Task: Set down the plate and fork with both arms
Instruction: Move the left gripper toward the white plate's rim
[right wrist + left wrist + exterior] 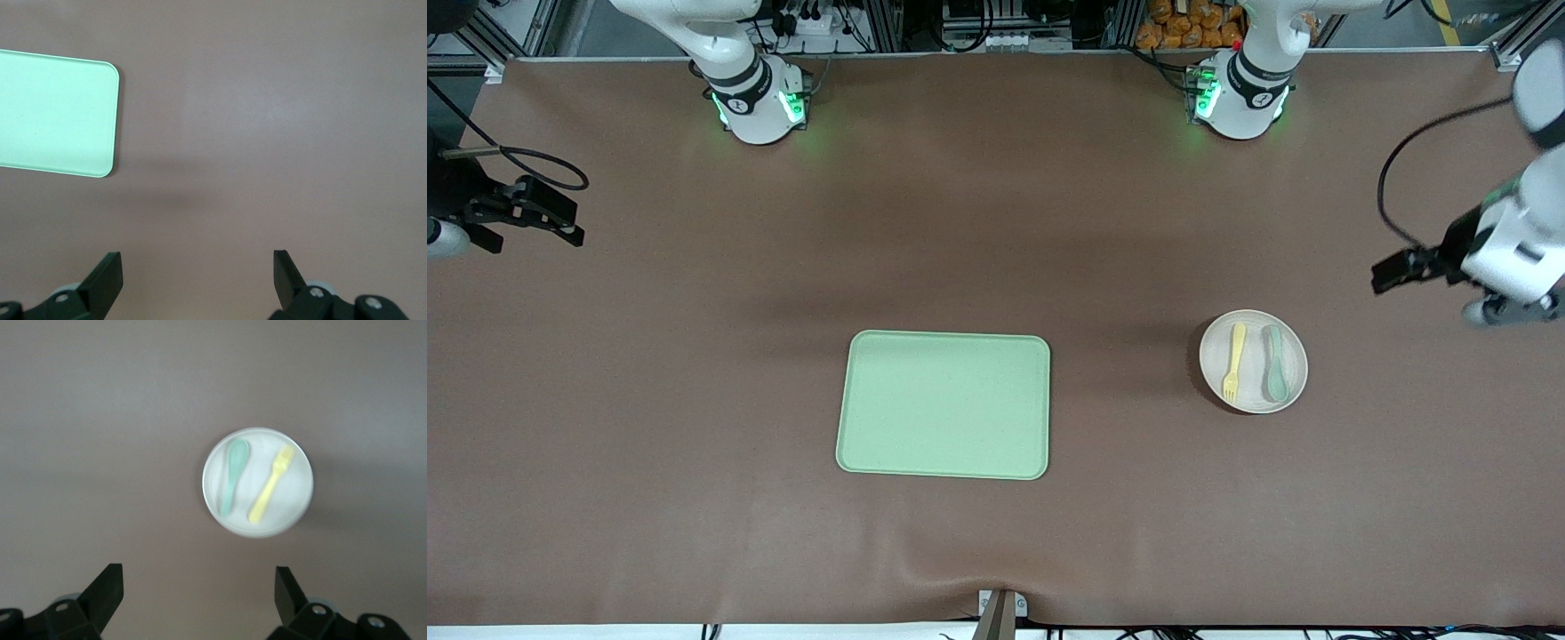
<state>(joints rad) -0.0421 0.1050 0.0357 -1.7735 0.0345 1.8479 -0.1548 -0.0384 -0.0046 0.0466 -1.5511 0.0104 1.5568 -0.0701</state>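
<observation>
Pale-yellow, the one fork (1233,361) lies in the one plate (1253,391) toward the left arm's end of the table (996,222), long axis running toward the front camera, tines nearer it — beside one grey-green spoon (1274,363). We see one green tray (944,405) mid-table. The left gripper (1383,276) and right gripper (569,233) hang wide open, empty, over bare table.
</observation>
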